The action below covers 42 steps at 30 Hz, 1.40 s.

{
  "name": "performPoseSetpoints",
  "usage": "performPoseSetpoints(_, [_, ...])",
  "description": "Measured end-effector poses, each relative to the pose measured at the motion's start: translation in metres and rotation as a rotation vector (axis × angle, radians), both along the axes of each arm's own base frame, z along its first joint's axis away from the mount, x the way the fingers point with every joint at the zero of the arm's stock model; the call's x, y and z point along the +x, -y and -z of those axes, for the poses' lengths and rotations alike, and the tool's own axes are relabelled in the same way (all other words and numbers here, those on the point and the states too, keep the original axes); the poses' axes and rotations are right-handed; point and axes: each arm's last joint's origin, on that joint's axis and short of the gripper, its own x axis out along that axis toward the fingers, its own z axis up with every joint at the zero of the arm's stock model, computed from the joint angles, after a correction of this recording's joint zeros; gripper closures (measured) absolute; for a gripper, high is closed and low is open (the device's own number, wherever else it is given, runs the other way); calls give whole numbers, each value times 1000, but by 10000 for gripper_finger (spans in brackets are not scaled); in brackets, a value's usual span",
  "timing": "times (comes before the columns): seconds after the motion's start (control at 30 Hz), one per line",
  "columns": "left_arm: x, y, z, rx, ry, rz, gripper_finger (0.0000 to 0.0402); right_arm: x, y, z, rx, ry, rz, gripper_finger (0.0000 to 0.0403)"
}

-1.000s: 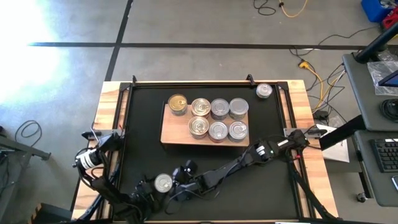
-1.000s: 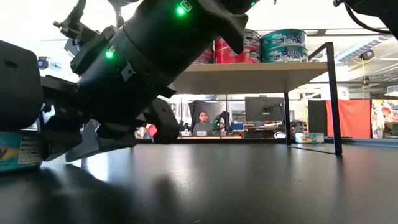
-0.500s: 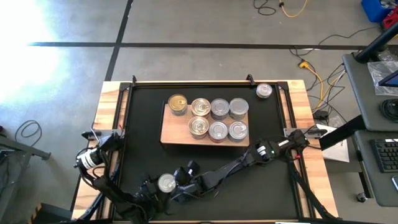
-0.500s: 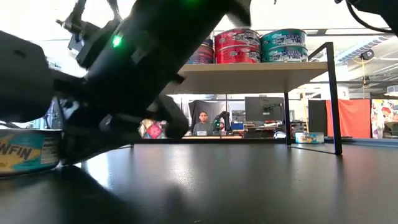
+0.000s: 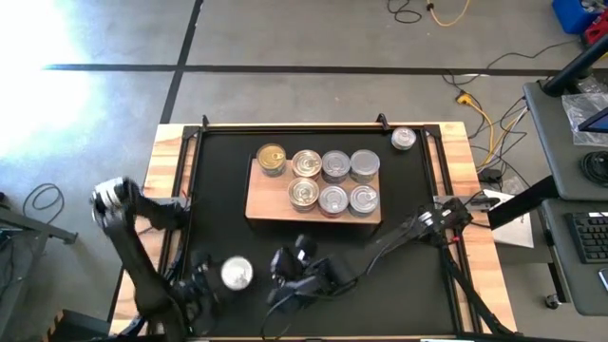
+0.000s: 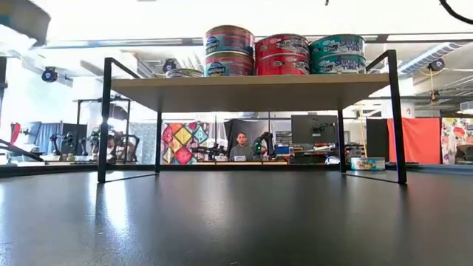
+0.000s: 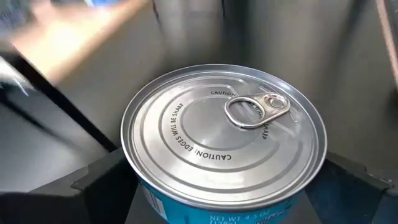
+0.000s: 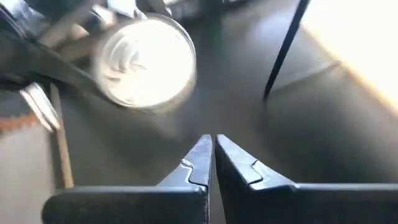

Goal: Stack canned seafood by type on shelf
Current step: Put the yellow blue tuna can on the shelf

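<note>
Down at the near edge of the black mat, the left gripper is carrying a silver-lidded tin, its fingers spread wide around the tin's sides and gripping it. The wrist camera is looking straight down on that lid, pull-tab ring facing up, a teal label just peeking out below the rim. The dark fingers are showing only as corners at either side, so where they are touching the tin is hard to make out.

Just beside it, nearer the middle of the mat, the right gripper is hanging with its two fingers pressed together, gripping nothing. From its wrist camera the carried tin is showing as a pale blur a little way ahead of the fingertips, clear of them.

Farther back, the shelf is standing on thin black legs, its light-wood board raised above the mat. From above, seven lids are showing on it, one gold tin at the left end and the rest silver. The low view is showing stacks two high, with teal and red labels. A lone tin is sitting at the mat's far right corner, well apart from the shelf.

Through the shelf legs, a person is sitting far off in the room.
</note>
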Motion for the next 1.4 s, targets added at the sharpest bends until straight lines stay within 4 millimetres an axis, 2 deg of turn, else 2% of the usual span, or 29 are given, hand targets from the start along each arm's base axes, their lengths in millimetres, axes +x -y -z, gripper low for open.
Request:
performPoseSetpoints(0.1, [-5,-29,-32,5,7,67,34,-7,14,-41,13,120,16,390])
performPoseSetpoints(0.23, [-7,-71,-65,36,8,107,34,-11,27,-78,-15,252,5,390])
performPoseSetpoints(0.43, [-3,-134,-102,41,-14,98,34,-6,44,-95,10,342,23,390])
performPoseSetpoints(0.5, [-2,-150,-110,27,-15,102,34,-3,49,-98,22,365,-7,390])
performPoseSetpoints(0.6, [3,-167,-116,3,-18,124,33,0,52,-101,-49,365,-51,390])
performPoseSetpoints(0.73, [16,-180,-121,-4,-9,152,32,1,60,-100,-142,315,-96,390])
performPoseSetpoints(0.9, [43,-193,-119,-30,-8,144,31,5,91,-95,-166,208,-137,390])
performPoseSetpoints(1.13, [64,-201,-106,-29,-34,69,30,6,135,-92,-240,70,-182,390])
performPoseSetpoints(1.4, [84,-197,-76,-77,10,30,22,8,182,-88,-273,-37,-344,390])
